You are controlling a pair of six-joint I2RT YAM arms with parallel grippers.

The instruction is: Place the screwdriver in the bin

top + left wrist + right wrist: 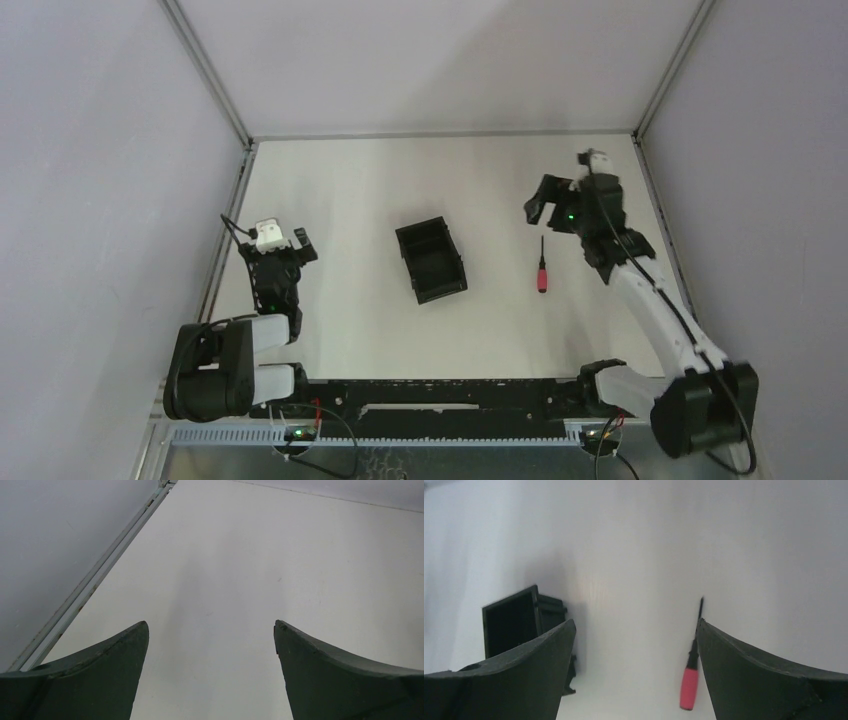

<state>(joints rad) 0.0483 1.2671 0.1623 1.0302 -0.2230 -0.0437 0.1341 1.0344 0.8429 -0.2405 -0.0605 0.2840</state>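
Both spread wide, holding nothing: left claw (211, 625) over table (300, 555), right claw (634, 625) near the screwdriver (689, 687).

A white table (350, 180) sits enclosed by grey walls (90, 150) and metal rails (207, 70).

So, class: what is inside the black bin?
From above, the bin looks empty: only its dark floor shows. The screwdriver lies outside on the table. From the right wrist, fingers hide part of it.
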